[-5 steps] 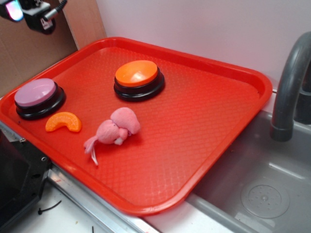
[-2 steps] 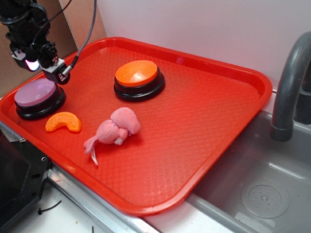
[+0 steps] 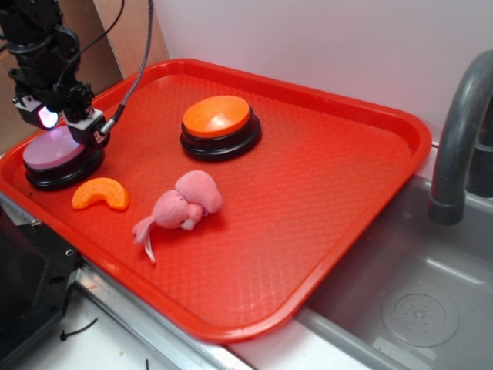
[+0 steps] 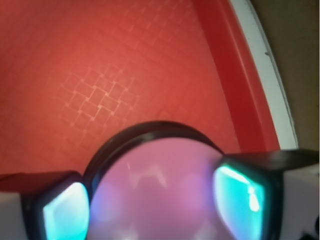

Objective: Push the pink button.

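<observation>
The gripper (image 3: 55, 123), jaws apart, sits right over the pink button (image 3: 48, 154) at the tray's (image 3: 347, 223) left corner; the press looks unfinished.

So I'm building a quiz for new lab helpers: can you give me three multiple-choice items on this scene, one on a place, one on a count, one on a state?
1. Where on the red tray does the pink button sit?
A. left end
B. right end
C. middle

2. How many round push buttons are on the tray?
A. one
B. two
C. three

3. How does the pincer stand relative to the pink button?
A. far off over the sink
B. right above its dome
C. resting on the orange button

Answers:
1. A, since the exterior view shows it at the tray's left end, behind the orange slice.
2. B, since only the pink button and the orange button are there; the plush toy is no button.
3. B, since the wrist view shows the dome between both fingertips.
</observation>
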`<state>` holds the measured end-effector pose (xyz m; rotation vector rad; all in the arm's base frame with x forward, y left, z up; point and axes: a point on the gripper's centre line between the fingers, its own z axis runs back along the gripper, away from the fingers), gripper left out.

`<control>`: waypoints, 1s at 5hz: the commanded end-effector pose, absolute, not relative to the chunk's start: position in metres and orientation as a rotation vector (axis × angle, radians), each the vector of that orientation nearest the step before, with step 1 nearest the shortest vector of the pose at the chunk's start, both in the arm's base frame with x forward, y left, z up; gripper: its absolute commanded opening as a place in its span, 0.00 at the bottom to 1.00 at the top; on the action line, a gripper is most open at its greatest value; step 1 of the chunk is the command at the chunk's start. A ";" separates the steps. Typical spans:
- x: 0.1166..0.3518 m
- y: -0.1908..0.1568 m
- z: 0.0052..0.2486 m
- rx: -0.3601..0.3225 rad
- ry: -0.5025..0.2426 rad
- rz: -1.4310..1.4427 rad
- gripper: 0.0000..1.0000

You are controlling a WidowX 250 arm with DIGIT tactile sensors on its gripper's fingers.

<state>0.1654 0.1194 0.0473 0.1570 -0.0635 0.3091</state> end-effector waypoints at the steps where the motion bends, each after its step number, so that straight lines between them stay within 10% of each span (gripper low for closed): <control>1: 0.170 0.125 0.042 0.196 0.012 0.310 1.00; 5: 0.183 0.128 0.093 0.163 -0.038 0.348 1.00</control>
